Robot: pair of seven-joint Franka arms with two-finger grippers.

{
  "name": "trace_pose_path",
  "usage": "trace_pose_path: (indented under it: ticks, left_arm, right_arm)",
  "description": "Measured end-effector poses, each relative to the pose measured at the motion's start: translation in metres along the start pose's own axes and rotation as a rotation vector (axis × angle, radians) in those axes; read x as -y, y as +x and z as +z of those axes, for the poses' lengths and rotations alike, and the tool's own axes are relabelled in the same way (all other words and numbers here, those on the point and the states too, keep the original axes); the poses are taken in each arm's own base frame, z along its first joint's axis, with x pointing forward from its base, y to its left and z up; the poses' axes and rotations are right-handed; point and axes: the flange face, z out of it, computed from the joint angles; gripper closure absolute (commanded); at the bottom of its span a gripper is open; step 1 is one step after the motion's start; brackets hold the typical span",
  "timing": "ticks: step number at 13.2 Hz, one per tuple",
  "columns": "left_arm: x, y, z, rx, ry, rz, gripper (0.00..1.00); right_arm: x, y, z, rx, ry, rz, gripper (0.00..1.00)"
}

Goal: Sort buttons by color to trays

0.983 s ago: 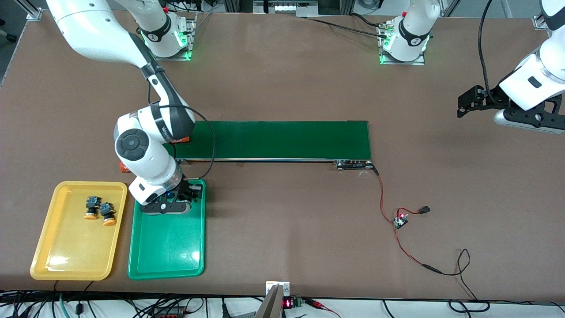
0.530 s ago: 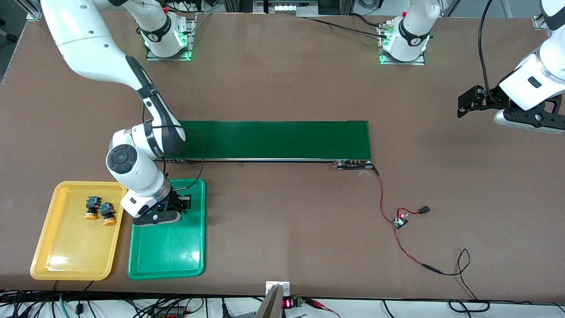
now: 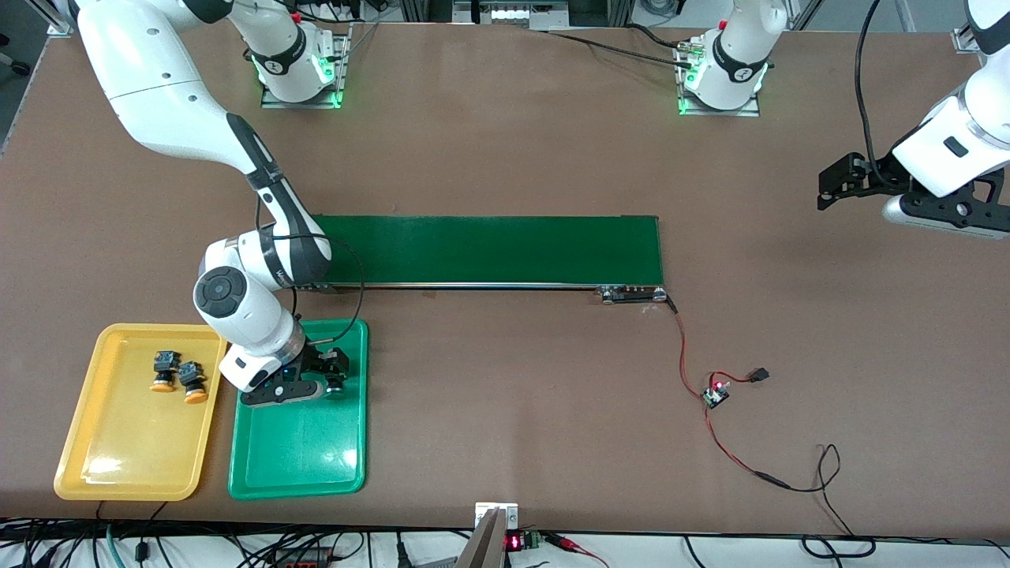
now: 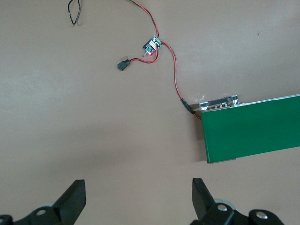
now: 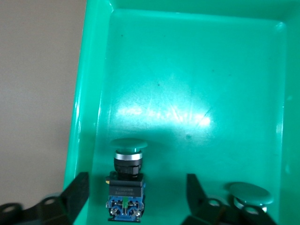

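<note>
My right gripper (image 3: 319,379) hangs low over the green tray (image 3: 300,450), at its end nearest the belt. Its jaws are open. A green-capped button (image 5: 125,187) lies on its side on the green tray (image 5: 187,70) between the open fingers, touching neither. A second green-capped button (image 5: 248,193) lies beside it, partly hidden by a finger. Two orange-capped buttons (image 3: 162,371) (image 3: 192,381) lie side by side in the yellow tray (image 3: 126,442). My left gripper (image 3: 838,183) waits open and empty above bare table at the left arm's end; the left wrist view shows its fingertips (image 4: 75,199) wide apart.
A long dark-green conveyor belt (image 3: 489,248) (image 4: 253,131) runs across the table's middle. Red and black wires with a small circuit board (image 3: 716,392) (image 4: 152,44) trail from its end toward the front camera. The two trays stand side by side.
My right gripper has moved along the green tray toward the front camera and opened, letting go of the green-capped button. The left arm has not moved.
</note>
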Motion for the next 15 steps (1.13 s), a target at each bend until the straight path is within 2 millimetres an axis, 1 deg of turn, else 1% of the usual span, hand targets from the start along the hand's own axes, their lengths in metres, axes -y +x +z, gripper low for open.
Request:
trace_pose_path:
  ticks: [1, 2, 3, 4, 6, 9, 12, 13, 15]
  left_arm:
    - [0.000, 0.000, 0.000, 0.000, 0.000, 0.000, 0.00]
    - [0.000, 0.000, 0.000, 0.000, 0.000, 0.000, 0.00]
    - [0.000, 0.000, 0.000, 0.000, 0.000, 0.000, 0.00]
    - [0.000, 0.000, 0.000, 0.000, 0.000, 0.000, 0.00]
    - [0.000, 0.000, 0.000, 0.000, 0.000, 0.000, 0.00]
    - [0.000, 0.000, 0.000, 0.000, 0.000, 0.000, 0.00]
    - [0.000, 0.000, 0.000, 0.001, 0.000, 0.000, 0.00]
    - [0.000, 0.000, 0.000, 0.001, 0.000, 0.000, 0.00]
    - [0.000, 0.000, 0.000, 0.001, 0.000, 0.000, 0.00]
  right_arm:
    - [-0.001, 0.002, -0.004, -0.004, -0.001, 0.002, 0.00]
    - [-0.003, 0.004, -0.012, -0.008, -0.005, 0.004, 0.00]
    - [-0.005, 0.007, -0.027, -0.008, -0.011, 0.005, 0.00]
    - [-0.008, 0.010, -0.047, 0.011, -0.023, 0.007, 0.00]
    - [-0.015, 0.009, -0.103, 0.094, -0.036, 0.042, 0.00]
    - [-0.040, -0.005, -0.206, 0.213, -0.030, 0.105, 0.00]
    - [-0.067, -0.030, -0.303, 0.256, -0.060, 0.118, 0.00]
    - [-0.078, -0.040, -0.332, 0.261, -0.071, 0.132, 0.00]
    - [-0.095, -0.062, -0.377, 0.292, -0.087, 0.160, 0.00]
